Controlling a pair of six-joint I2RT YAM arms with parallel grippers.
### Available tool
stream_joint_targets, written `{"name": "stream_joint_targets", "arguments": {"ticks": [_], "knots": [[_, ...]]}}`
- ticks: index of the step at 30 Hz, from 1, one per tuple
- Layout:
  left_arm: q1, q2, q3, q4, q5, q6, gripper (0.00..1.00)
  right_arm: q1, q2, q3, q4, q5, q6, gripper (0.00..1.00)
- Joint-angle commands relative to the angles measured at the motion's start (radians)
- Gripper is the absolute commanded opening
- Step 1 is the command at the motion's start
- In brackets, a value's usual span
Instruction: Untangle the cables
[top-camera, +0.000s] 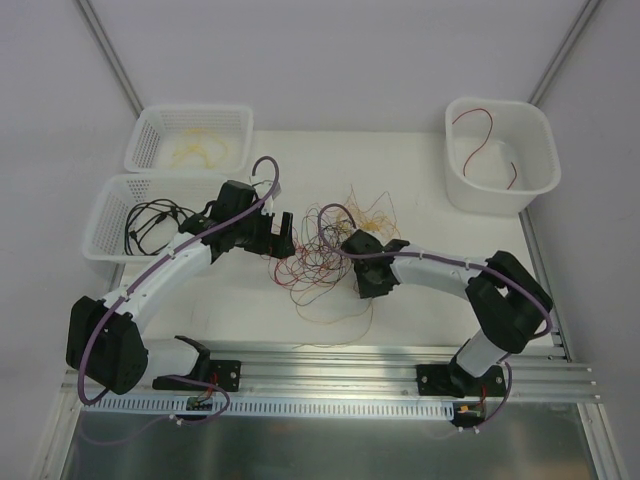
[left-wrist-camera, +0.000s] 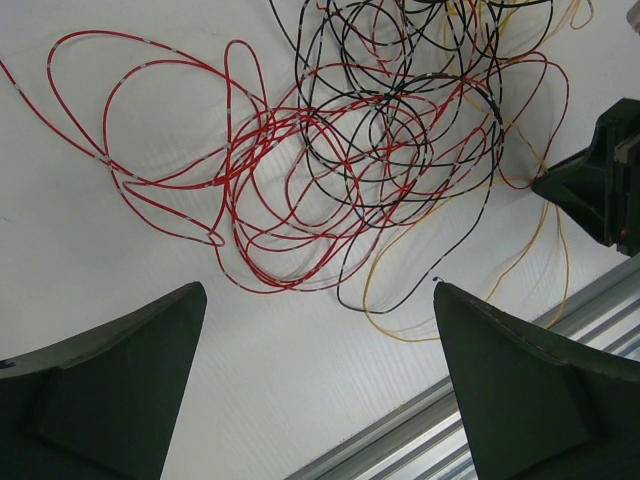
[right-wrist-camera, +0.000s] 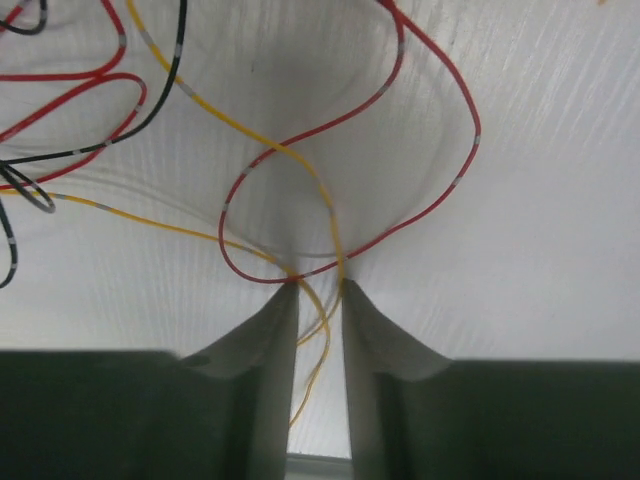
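Observation:
The cables (top-camera: 318, 262) lie as a tangle of red, black and yellow-orange wires on the white table between my two grippers. In the left wrist view the tangle (left-wrist-camera: 380, 130) lies ahead of my left gripper (left-wrist-camera: 320, 288), which is wide open and empty above bare table. My left gripper (top-camera: 283, 238) sits at the tangle's left edge. My right gripper (top-camera: 352, 243) is down on the tangle's right side. In the right wrist view its jaws (right-wrist-camera: 318, 284) stand a narrow gap apart at the table, with yellow cable strands (right-wrist-camera: 322, 330) running loosely between them and a red loop (right-wrist-camera: 400, 225) just ahead.
At the back left, a white basket (top-camera: 140, 140) holds yellow cables, and a second basket (top-camera: 100, 215) in front of it holds black cables. A white tub (top-camera: 535, 140) at the back right holds a red cable. An aluminium rail (top-camera: 330, 365) runs along the near edge.

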Motion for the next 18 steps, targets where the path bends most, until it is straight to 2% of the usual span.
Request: {"name": "stream_joint_targets", "arguments": {"ticks": [1, 4, 12, 18], "knots": [[-0.004, -0.024, 0.001, -0.01, 0.001, 0.025, 0.99, -0.058, 0.062, 0.017, 0.079, 0.016, -0.014, 0.17], [-0.004, -0.021, 0.001, -0.011, 0.0, 0.025, 0.99, -0.133, 0.067, 0.057, 0.075, 0.027, -0.055, 0.01], [-0.003, -0.012, 0.0, -0.011, -0.002, 0.028, 0.99, -0.396, -0.001, 0.238, 0.044, -0.033, -0.165, 0.01], [-0.004, -0.018, -0.002, -0.013, -0.013, 0.03, 0.99, -0.461, -0.129, 0.405, -0.059, -0.002, -0.239, 0.01]]}}
